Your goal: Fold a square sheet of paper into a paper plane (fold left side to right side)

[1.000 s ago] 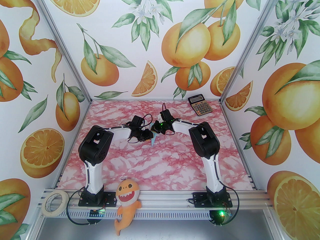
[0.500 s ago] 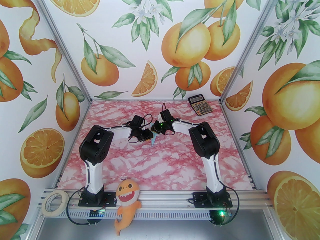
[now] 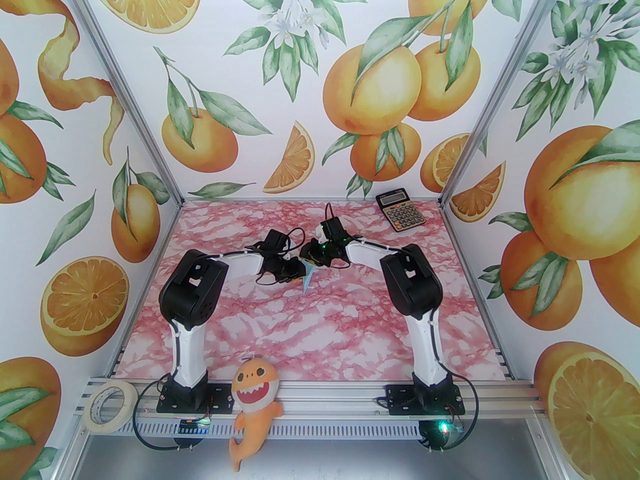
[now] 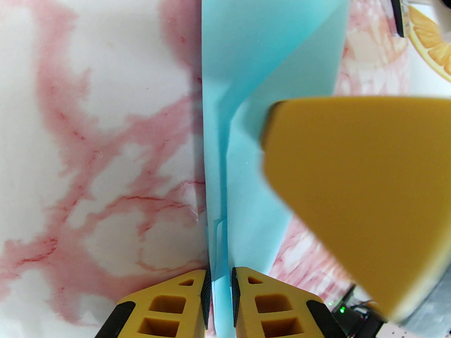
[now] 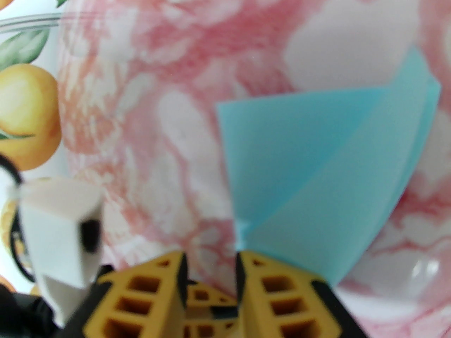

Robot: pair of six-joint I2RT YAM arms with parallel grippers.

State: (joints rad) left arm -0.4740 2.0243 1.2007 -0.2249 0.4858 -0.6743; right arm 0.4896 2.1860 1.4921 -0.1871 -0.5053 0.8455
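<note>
The sheet of paper [image 3: 308, 279] is pale light blue, folded narrow, and stands at mid table between the two grippers. In the left wrist view my left gripper [image 4: 219, 280] is shut on the paper's [image 4: 267, 48] layered edge, and a loose flap curls over at the far end. A yellow finger of the right gripper [image 4: 352, 188] looms against that flap. In the right wrist view my right gripper [image 5: 211, 262] is open with table and a yellow finger of the left gripper showing between its fingers. The paper [image 5: 310, 153] lies just beyond its right finger. From above, the right gripper [image 3: 311, 257] hovers close above the left gripper [image 3: 301, 274].
A black-and-gold calculator [image 3: 400, 210] lies at the back right of the pink marble table [image 3: 325, 333]. At the front rail are a tape roll [image 3: 109, 402] and an orange plush shark [image 3: 255, 403]. Printed walls enclose three sides.
The right gripper has opened, let go of the paper and shifted slightly back and to the left. The left gripper keeps its pinch and has hardly moved.
</note>
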